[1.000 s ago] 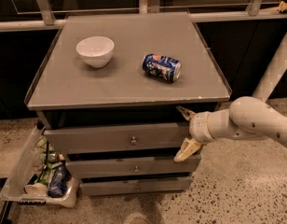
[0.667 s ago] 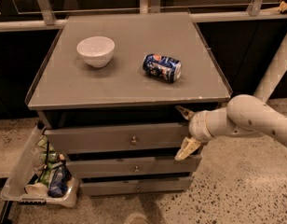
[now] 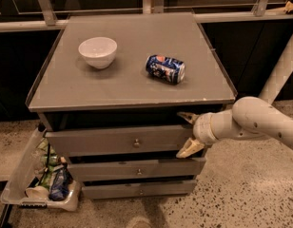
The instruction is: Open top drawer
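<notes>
The top drawer is the tallest grey front of three, with a small round metal knob at its centre. It stands pulled out a little from under the cabinet top, with a dark gap above it. My gripper is at the drawer's right end, open, with one cream fingertip above the front's top edge and the other fingertip at its lower edge. My white arm comes in from the right.
A white bowl and a blue can lying on its side rest on the grey cabinet top. Two shorter drawers sit below. A clear bin of packets stands on the floor at the left. A white post rises at the right.
</notes>
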Robot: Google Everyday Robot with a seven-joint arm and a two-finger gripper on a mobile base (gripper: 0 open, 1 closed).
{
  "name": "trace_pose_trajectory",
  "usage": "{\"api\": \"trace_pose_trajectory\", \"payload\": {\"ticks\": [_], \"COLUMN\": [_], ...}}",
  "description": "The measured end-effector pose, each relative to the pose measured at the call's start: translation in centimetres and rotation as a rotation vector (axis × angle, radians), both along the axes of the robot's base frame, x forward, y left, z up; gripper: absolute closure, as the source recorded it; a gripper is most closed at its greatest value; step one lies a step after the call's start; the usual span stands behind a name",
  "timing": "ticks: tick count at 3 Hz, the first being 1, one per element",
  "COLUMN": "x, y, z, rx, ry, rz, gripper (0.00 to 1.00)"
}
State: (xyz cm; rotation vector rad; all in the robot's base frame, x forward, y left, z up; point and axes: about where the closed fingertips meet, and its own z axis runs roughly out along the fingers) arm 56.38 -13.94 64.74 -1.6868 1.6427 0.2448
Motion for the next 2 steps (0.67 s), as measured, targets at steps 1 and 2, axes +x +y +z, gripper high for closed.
{"api": "trace_pose_trajectory", "payload": {"ticks": [1, 2], "x": [0.0, 0.0], "y": [0.0, 0.01], "z": [0.0, 0.0], "rx": [0.0, 0.0], "ry": [0.0, 0.0], "rz": [0.0, 0.0], "gripper": [0.41, 0.65]}}
